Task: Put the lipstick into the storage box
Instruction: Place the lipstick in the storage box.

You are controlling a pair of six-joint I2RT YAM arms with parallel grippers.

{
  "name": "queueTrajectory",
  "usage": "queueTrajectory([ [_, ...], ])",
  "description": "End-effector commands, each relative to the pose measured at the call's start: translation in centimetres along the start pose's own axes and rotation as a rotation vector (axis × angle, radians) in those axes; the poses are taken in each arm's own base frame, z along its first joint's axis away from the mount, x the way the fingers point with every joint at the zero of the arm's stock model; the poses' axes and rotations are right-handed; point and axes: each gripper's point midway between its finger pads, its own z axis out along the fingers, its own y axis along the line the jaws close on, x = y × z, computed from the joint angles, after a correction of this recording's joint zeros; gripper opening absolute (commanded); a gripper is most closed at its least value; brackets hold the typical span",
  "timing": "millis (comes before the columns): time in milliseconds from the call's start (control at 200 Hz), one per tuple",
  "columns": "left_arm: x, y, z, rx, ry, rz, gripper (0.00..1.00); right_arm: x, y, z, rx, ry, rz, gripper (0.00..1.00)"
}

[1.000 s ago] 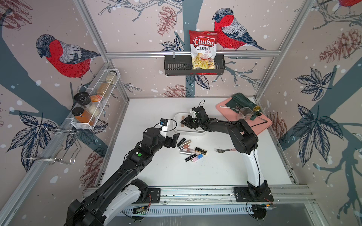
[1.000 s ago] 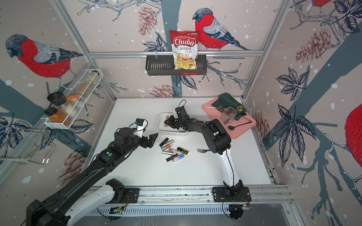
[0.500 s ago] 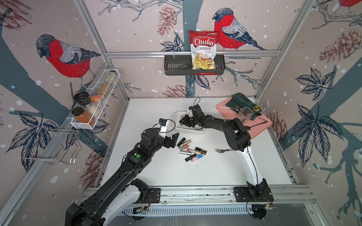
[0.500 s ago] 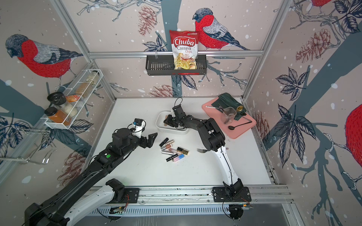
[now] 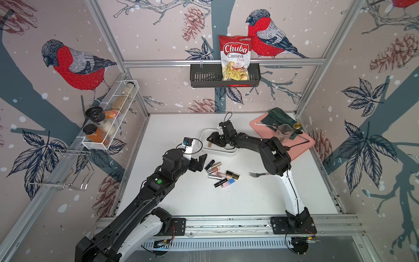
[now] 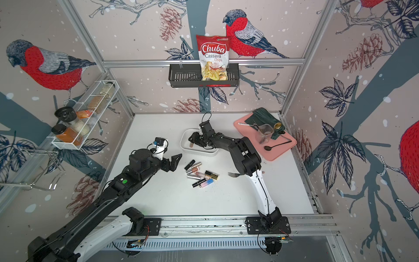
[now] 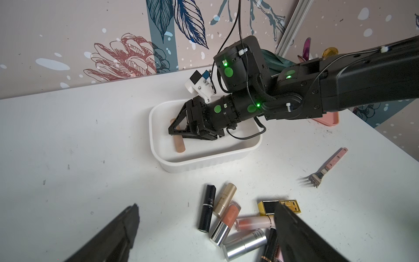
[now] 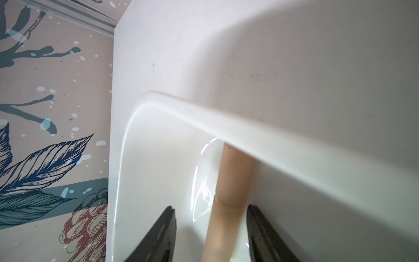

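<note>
Right wrist view: we see right gripper (image 8: 210,206) jaws parted, beige lipstick (image 8: 233,172) loose between them inside storage box (image 8: 181,106), long axis near-far. Next up, other lipsticks (image 5: 221,173) heaped just right of wide-spread left gripper (image 5: 200,162); left arm nearer.

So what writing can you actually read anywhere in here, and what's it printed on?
"Chuba": big white script on the red chips bag standing in the black wall basket.
"Cassava Chips": just under it on the same bag.
Small green mark at the bag's top edge: too small to read.
Silver lettering on the black lipstick: too blurred to read.
Print on the pink gloss tube: too blurred to read.
</note>
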Motion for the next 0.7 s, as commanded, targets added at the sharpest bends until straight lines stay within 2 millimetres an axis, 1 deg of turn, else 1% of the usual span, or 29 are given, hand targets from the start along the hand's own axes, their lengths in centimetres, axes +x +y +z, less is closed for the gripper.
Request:
queueTrajectory([
  [0, -0.1, 0.2, -0.1, -0.01, -0.008, 0.0, 0.96, -1.5, 1.0, -1.9, 0.026, -0.064, -0.015, 0.55],
  [90, -0.2, 0.4, -0.1, -0.015, -0.013, -0.002, 0.96, -2.2, 1.7, -3.4, 0.04, -0.107, -0.035, 0.57],
  [280, -0.2, 0.6, -0.2, -0.023, -0.017, -0.004, 0.96, -3.2, 2.9, -6.6, 0.064, -0.166, -0.086, 0.58],
  [340, -0.2, 0.6, -0.2, -0.025, -0.017, -0.005, 0.96, -3.3, 3.4, -7.8, 0.069, -0.18, -0.106, 0.58],
  [415, -0.2, 0.7, -0.1, -0.027, -0.017, -0.005, 0.96, -3.3, 4.4, -9.8, 0.069, -0.203, -0.144, 0.58],
  [510, -0.2, 0.6, -0.1, -0.022, -0.016, -0.004, 0.96, -2.5, 5.0, -12.3, 0.099, -0.205, -0.223, 0.58],
  [570, -0.2, 0.5, -0.1, -0.015, -0.017, -0.004, 0.96, -1.3, 5.1, -13.7, 0.135, -0.18, -0.293, 0.58],
  [615, -0.1, 0.4, -0.1, -0.008, -0.016, -0.004, 0.96, -0.3, 4.8, -14.7, 0.177, -0.153, -0.339, 0.58],
  [695, -0.1, 0.0, 0.0, 0.018, -0.014, -0.002, 0.96, 2.0, 3.4, -16.5, 0.245, -0.107, -0.399, 0.58],
])
